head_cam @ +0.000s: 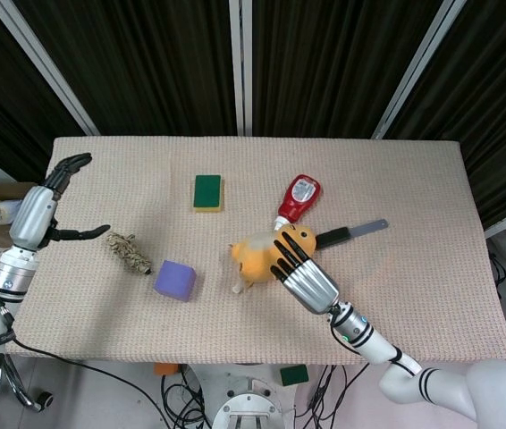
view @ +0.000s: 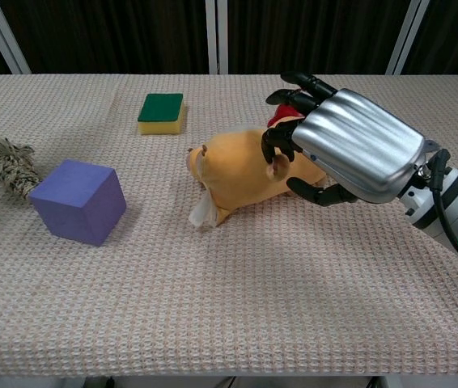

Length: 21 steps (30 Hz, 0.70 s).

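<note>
Backdrop: dark curtains with pale struts behind the worktop (head_cam: 414, 223), which has a beige woven cover.
Right hand (head_cam: 299, 273): lower middle of the head view, fingers draped over the plush (head_cam: 257, 254) and curled on it, so it grips the toy. Chest view shows the hand (view: 350, 141) covering the plush's (view: 233, 174) right end, thumb tucked under.
Plush: orange, lying on its side mid-worktop, a white tag poking out at its lower left.
Left hand (head_cam: 56, 201): far left edge, fingers spread wide, holding nothing, near the rope toy (head_cam: 128, 252).
Other stuff: purple cube (head_cam: 175, 280) left of the plush, green sponge (head_cam: 206, 191) above, ketchup bottle (head_cam: 298, 200) and knife (head_cam: 351, 233) to the plush's upper right.
</note>
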Motion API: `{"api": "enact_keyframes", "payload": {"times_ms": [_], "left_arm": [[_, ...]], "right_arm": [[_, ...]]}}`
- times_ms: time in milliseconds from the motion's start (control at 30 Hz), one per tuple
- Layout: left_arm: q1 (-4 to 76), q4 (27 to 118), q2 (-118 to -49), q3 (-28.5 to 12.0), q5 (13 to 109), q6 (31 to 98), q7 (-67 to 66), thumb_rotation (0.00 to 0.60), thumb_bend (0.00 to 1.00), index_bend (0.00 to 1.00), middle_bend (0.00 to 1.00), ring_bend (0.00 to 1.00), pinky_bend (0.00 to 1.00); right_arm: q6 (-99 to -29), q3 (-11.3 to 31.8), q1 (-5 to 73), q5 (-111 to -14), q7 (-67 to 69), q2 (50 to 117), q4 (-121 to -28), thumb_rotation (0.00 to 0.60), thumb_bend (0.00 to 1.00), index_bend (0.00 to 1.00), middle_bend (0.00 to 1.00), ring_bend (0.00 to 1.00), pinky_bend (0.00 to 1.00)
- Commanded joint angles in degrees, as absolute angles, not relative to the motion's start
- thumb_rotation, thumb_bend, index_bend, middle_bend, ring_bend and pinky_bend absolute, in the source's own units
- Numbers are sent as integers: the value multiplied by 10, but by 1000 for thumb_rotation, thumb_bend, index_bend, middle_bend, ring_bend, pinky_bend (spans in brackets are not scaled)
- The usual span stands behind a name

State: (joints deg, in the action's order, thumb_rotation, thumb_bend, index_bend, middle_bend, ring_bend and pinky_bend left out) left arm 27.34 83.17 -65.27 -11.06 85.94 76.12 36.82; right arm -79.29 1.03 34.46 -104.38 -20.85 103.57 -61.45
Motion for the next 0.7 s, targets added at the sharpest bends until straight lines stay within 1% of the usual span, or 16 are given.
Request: {"api": "enact_keyframes", "payload": {"times_ms": [33, 233, 333, 467, 567, 633, 700], "left_arm": [[274, 833, -653, -110, 860, 761, 367, 406, 60, 112, 89, 68, 186], [276, 834, -653, -112, 858, 759, 364, 405, 60, 112, 89, 68, 186], [277, 833, -654, -111, 859, 757, 364, 403, 60, 112, 89, 68, 186], [279, 829, -655, -111, 859, 755, 368, 389, 61, 113, 89, 68, 186], [280, 826, -656, -112, 858, 754, 370, 388, 61, 112, 89, 68, 186], [281, 824, -656, -111, 858, 752, 369, 390, 61, 112, 89, 68, 186], [282, 822, -657, -111, 857, 750, 367, 390, 61, 112, 89, 68, 186]], "right_arm": [[-798, 8, 343, -1046, -207, 1032, -619, 600, 342, 331, 422, 40, 0], [-808, 3, 336, -1047, -200, 1031, -616, 600, 342, 338, 436, 39, 0], [-808, 4, 336, -1045, -192, 1039, -604, 600, 345, 398, 477, 43, 0], [-814, 9, 340, -1044, -180, 1056, -584, 600, 356, 442, 491, 46, 0], [-825, 16, 342, -1045, -175, 1071, -566, 600, 373, 511, 519, 56, 0], [-831, 20, 343, -1043, -170, 1082, -552, 600, 384, 573, 553, 74, 0], [-831, 24, 345, -1037, -155, 1093, -543, 600, 386, 614, 583, 90, 0]]}}
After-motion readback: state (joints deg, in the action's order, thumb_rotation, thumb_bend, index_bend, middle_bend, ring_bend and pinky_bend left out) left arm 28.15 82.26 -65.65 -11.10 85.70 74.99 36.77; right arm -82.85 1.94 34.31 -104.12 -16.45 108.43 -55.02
